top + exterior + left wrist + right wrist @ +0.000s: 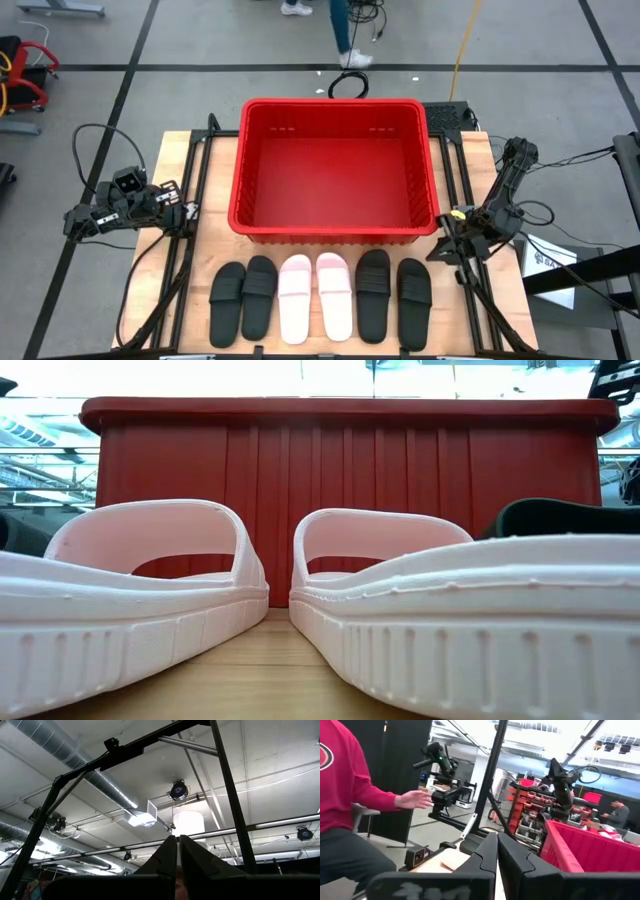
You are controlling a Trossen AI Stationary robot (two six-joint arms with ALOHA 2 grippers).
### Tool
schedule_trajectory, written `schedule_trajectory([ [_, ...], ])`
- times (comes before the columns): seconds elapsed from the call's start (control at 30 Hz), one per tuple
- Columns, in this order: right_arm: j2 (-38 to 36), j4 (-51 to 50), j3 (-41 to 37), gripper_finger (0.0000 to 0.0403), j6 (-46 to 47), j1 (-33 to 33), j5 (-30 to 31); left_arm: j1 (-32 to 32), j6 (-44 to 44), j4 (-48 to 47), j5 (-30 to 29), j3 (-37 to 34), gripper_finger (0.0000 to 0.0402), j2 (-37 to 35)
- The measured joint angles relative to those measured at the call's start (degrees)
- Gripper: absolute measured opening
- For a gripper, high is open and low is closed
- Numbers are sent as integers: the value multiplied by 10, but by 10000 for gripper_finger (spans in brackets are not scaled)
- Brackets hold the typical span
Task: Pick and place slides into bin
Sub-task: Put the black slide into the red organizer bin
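Six slides (320,297) along the near edge before the bin (334,225); left hand (177,851) and right hand (496,851) closed, empty, at opposite edges.

From table height the two pink slides (400,610) fill my view and run off both sides and the bottom, so the wooden surface (265,670) shows only as a strip between them. They hide the bin's (350,450) base. One black slide (560,518) peeks over the right pink one and another shows at the far left edge; the others are hidden. The bin runs off my right wrist picture's edge.
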Motion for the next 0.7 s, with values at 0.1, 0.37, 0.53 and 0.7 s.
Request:
schedule_trajectory([
  [0.1, 0, 10, 0, 4, 1, 0, -27, 0, 0, 0, 0, 0, 26, 0],
  [0.37, 0, 32, 0, 4, -18, 0, -59, 0, 0, 0, 0, 0, 26, 0],
  [0.53, 0, 27, 0, 4, -13, 0, -59, 0, 0, 0, 0, 0, 26, 0],
  [0.7, 0, 26, 0, 4, 1, 0, -60, 0, 0, 0, 0, 0, 26, 0],
])
